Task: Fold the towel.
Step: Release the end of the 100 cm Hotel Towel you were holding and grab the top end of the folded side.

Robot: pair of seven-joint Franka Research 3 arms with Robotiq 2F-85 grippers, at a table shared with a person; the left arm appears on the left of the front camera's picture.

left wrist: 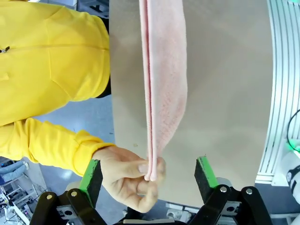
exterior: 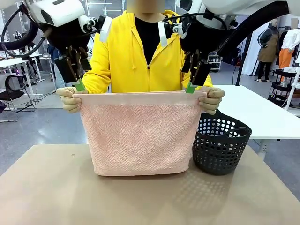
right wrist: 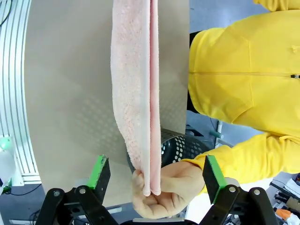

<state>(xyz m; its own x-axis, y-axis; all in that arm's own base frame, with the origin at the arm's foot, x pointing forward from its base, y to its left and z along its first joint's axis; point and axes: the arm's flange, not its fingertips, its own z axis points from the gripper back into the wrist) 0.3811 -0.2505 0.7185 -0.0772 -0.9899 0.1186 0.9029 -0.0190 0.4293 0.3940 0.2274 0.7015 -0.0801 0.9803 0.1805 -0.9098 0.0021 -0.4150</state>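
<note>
No readable text.
No words, labels, brands, numbers or signs can be made out on anything.

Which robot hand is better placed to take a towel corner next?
Neither clearly: left hand and right hand both hang open, each straddling a top corner of the towel the person pinches.

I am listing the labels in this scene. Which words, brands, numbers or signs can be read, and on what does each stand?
No readable text. The towel, the black basket, the table, the yellow jacket, the left tool and the right tool bear no words, numbers or signs that I can make out.
</note>
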